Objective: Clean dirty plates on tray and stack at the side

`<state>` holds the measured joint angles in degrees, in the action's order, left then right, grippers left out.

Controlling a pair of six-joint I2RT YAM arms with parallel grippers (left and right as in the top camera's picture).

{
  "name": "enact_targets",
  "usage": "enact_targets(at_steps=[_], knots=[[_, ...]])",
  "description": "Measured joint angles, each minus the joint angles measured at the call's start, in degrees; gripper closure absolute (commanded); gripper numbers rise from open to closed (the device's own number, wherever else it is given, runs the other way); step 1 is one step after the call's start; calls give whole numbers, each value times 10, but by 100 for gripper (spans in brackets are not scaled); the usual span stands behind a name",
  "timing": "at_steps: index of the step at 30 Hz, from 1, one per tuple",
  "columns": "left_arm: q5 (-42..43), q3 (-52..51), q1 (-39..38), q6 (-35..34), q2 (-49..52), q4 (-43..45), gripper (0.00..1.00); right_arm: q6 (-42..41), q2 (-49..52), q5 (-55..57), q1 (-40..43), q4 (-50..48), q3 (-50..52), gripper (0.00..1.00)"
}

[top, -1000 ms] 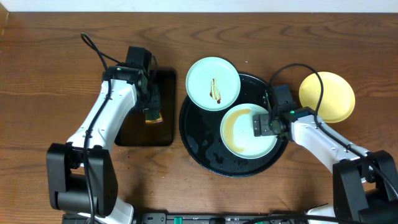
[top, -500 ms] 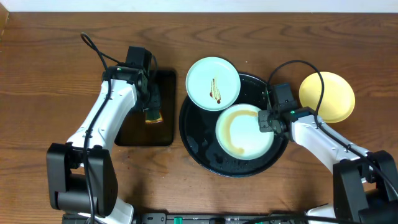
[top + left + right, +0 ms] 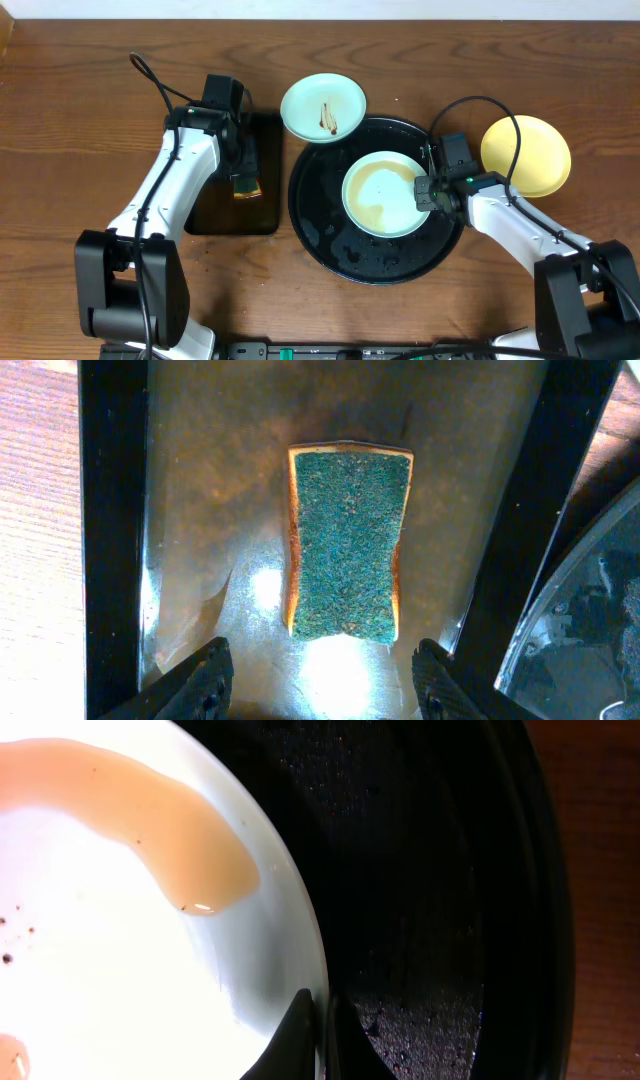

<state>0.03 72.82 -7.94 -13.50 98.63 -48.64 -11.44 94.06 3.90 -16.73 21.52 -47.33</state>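
My right gripper (image 3: 426, 193) is shut on the right rim of a pale blue-white plate (image 3: 383, 193) with a pool of thin brown sauce, over the round black tray (image 3: 325, 228). In the right wrist view the fingers (image 3: 322, 1008) pinch that plate's rim (image 3: 120, 960) above the wet tray (image 3: 430, 900). A second pale blue plate (image 3: 322, 107) with a brown streak rests at the tray's upper left edge. The pale yellow plate (image 3: 526, 155) lies on the table to the right. My left gripper (image 3: 243, 165) hangs open above the sponge.
A green-topped sponge (image 3: 347, 542) lies in the small dark rectangular tray (image 3: 232, 215) left of the round tray, and my left gripper (image 3: 320, 655) stands open over it, not touching. Bare wooden table surrounds both trays.
My right gripper has shut on the sauced plate's rim and shifted it left and up. The streaked blue plate has slid up-left to the tray's edge. The left arm stayed still.
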Motion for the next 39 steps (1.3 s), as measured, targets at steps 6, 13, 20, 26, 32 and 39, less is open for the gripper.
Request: enact_targets(at_steps=[6, 13, 20, 26, 32, 39], knots=[[0, 0, 0, 0, 0, 0, 41, -2, 8, 2, 0, -7, -2, 94], [0, 0, 0, 0, 0, 0, 41, -3, 20, -10, 0, -10, -2, 89], [0, 0, 0, 0, 0, 0, 41, -16, 17, -16, 0, -17, -2, 99], [0, 0, 0, 0, 0, 0, 41, -16, 17, -16, 0, -21, -3, 99], [0, 0, 0, 0, 0, 0, 41, 5, 6, -16, 0, -9, -8, 99], [0, 0, 0, 0, 0, 0, 41, 44, -78, -13, 0, -3, -9, 99]])
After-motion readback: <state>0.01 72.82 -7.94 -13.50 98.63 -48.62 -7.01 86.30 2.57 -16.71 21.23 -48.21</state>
